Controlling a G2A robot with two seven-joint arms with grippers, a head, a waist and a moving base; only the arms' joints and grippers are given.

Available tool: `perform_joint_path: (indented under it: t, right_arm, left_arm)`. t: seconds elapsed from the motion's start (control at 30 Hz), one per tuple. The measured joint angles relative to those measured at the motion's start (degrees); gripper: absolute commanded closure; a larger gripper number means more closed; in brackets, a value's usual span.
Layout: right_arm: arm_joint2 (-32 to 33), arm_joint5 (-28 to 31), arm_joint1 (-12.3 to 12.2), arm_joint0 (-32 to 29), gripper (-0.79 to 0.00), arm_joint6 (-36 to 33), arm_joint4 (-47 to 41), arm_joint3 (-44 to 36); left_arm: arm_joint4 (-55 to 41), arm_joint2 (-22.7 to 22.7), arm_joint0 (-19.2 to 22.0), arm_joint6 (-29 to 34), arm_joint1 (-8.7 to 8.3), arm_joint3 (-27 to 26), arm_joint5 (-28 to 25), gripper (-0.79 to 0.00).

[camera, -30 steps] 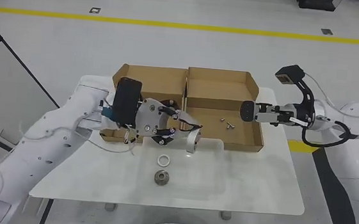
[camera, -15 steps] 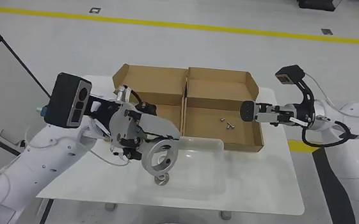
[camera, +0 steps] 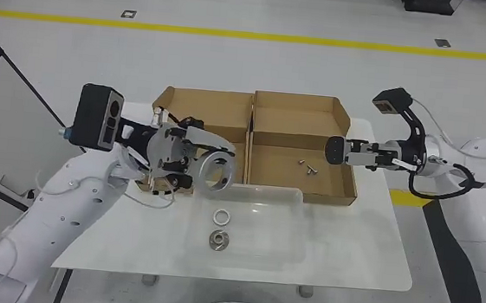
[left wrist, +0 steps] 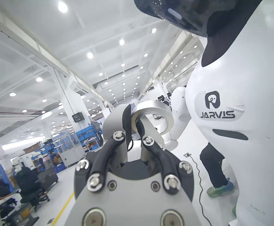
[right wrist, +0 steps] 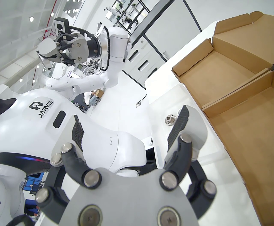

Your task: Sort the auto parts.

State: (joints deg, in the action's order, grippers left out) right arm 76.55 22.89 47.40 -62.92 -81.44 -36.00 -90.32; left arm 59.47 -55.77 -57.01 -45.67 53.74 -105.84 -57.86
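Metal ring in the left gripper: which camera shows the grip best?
Left wrist view: the ring is close up, pinched by its rim in the left gripper. Top view shows it whole but small; right wrist view, far off.

The white tabletop (camera: pixel 356 248) stands on a light grey floor (camera: pixel 61 49). A yellow line (camera: pixel 253 36) crosses the floor beyond the tabletop, and square floor plates (camera: pixel 129 13) lie just past it. A cabinet (right wrist: pixel 149 49) with drawers stands beside the tabletop. The hall contains a black office chair (left wrist: pixel 27 182), blue storage racks (left wrist: pixel 85 132), a pillar-mounted monitor (left wrist: pixel 77 117) and rows of round ceiling lights (left wrist: pixel 90 55).
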Motion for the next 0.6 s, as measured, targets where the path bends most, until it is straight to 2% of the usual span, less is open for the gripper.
perform_joint_path:
  t: [0.33, 0.6]
  right_arm:
    - [0.0, 0.0, 0.0, 0.0, -0.785, 0.0, 0.0, 0.0]
    - [0.0, 0.0, 0.0, 0.0, -0.785, 0.0, 0.0, 0.0]
  left_arm:
    - [-1.67, -1.23, -0.05, 7.35, 0.89, -0.58, 3.52, 0.0]
    - [-5.2, -2.3, -1.02, 6.07, 1.79, -0.24, 4.5, 0.0]
